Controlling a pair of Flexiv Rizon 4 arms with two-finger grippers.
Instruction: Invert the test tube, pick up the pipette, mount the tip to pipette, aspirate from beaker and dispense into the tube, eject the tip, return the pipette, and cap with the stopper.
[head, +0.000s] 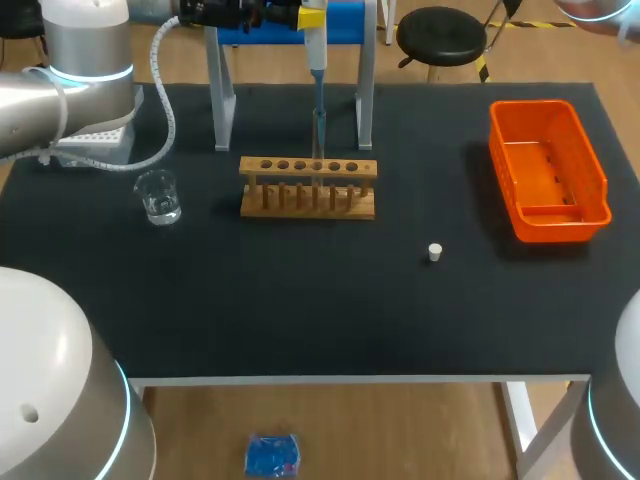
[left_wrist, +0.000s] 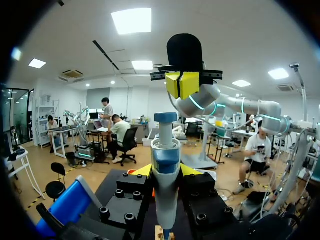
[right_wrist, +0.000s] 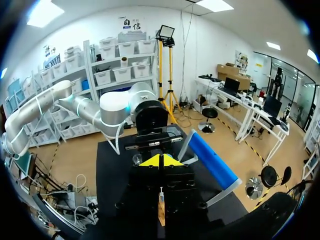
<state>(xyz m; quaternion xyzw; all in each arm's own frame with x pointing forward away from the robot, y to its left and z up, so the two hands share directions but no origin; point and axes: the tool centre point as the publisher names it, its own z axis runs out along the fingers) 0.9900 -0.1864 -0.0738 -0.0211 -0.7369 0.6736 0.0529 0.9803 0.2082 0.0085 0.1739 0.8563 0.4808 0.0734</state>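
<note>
Orange bin (head: 545, 175) at right table (head: 300, 310) edge, white stopper (head: 434, 252) well apart

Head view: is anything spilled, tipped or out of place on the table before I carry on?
Nothing stands out. The beaker is upright with no puddle around it, the rack sits square, the stopper sits alone on the table, and the pipette hangs straight in the left end effector.

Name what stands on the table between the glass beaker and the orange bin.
The wooden rack stands between the beaker and the bin, in the head view.
</note>
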